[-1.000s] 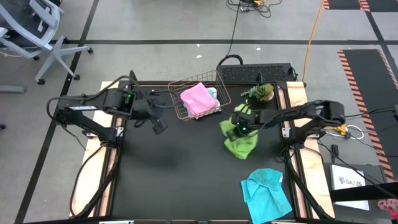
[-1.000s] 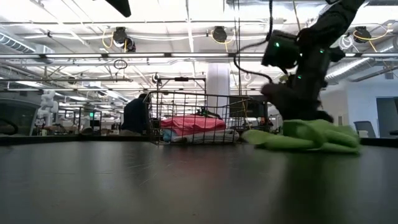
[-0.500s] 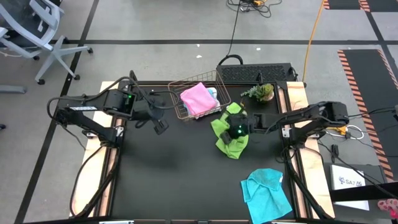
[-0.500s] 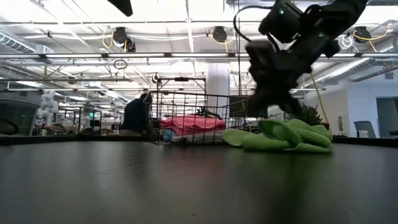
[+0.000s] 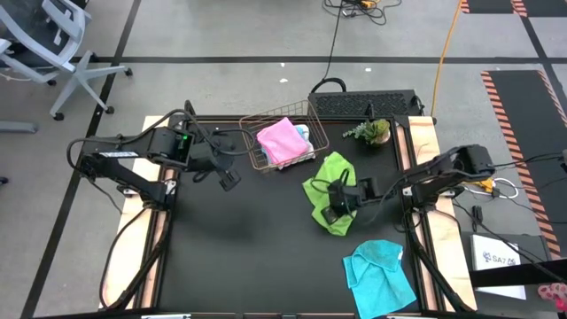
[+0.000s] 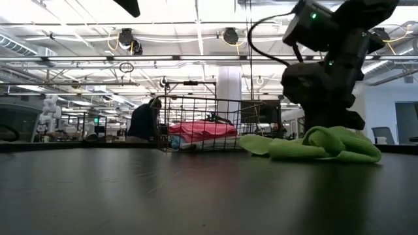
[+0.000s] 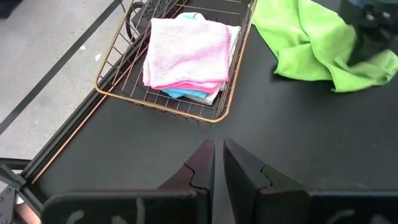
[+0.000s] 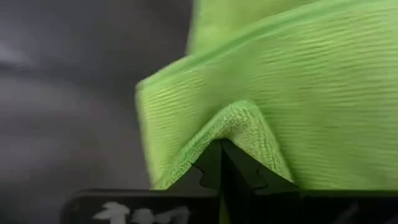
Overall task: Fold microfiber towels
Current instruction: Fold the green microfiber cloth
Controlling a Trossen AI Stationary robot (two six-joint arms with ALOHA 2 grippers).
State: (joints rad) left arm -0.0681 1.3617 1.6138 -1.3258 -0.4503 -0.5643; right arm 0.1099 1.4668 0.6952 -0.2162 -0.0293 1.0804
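Right gripper low over the middle of the black table, fingers pressed together and pinching a raised fold of the lime green towel. In the right wrist view, fold of green cloth peaked right at the meeting fingertips, rest of the cloth spread beyond. Green towel crumpled and lying on the table in front of the copper wire basket, one end near the basket's corner, the other end bunched under the gripper. From table height, same towel a low rumpled heap with the right arm's dark wrist directly above it.

Left gripper held above the table just beside the basket's left side, fingers nearly together with a narrow slit between them, nothing in them.

Pink towel folded on top of a stack inside the basket, a cyan edge and a pale layer showing below it. Second cyan-blue towel loosely spread near the table's front right corner, well apart from the green one. Small green plant at the back right of the table, beside the basket.
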